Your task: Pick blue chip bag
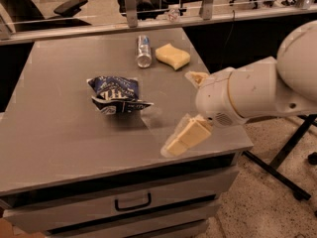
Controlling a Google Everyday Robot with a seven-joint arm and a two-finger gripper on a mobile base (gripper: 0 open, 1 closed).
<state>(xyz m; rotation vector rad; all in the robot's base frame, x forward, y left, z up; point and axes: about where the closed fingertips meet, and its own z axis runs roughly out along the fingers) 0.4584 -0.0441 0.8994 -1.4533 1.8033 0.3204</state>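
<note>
blue chip bag point(116, 94) lies crumpled on the grey table point(59, 148), off to the left of your gripper point(191, 108) as the camera sees it, untouched. the gripper's fingers stand wide apart, empty. if you come in too low, a finger may shove the light foil away, to the left across the open table.

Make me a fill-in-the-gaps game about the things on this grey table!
1. The crumpled foil chip bag on the flat grey table is dark ____.
2. The small silver metal can lies beside the ____ sponge.
3. The robot's gripper, near the table's front corner, has its fingers ____.
Missing words: blue, yellow, open.
</note>
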